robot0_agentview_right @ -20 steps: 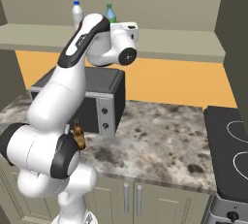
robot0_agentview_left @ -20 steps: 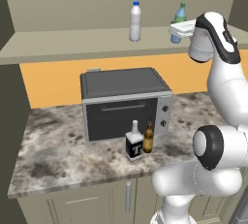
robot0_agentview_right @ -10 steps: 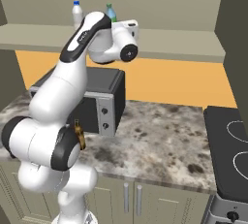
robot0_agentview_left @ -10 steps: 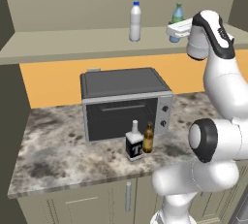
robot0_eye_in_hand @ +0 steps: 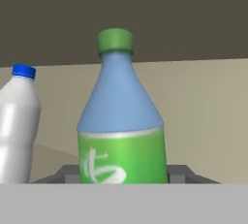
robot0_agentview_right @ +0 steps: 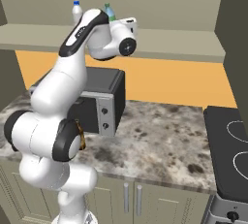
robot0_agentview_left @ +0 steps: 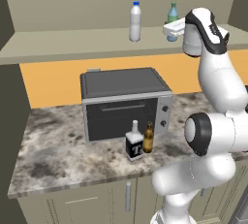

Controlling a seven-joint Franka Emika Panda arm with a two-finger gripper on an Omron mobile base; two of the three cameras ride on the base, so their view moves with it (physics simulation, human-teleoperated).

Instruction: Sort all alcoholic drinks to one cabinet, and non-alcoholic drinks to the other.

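The marble surface (robot0_agentview_left: 58, 155) carries a dark toaster oven (robot0_agentview_left: 123, 102). Just in front of it stand the square "T" bottle (robot0_agentview_left: 134, 141) and the brown beer bottle (robot0_agentview_left: 148, 138), side by side. Above, on the shelf (robot0_agentview_left: 72, 46), the white blue-capped bottle (robot0_agentview_left: 135, 22) stands upright, and further right is the blue green-topped bottle (robot0_eye_in_hand: 121, 116). The tool (robot0_agentview_left: 172, 28) is clenched around this blue bottle, with one finger (robot0_eye_in_hand: 177, 173) on each side of its label.

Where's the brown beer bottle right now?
In the left base view the brown beer bottle stands upright on the marble counter, in front of the toaster oven, right beside the square "T" bottle.
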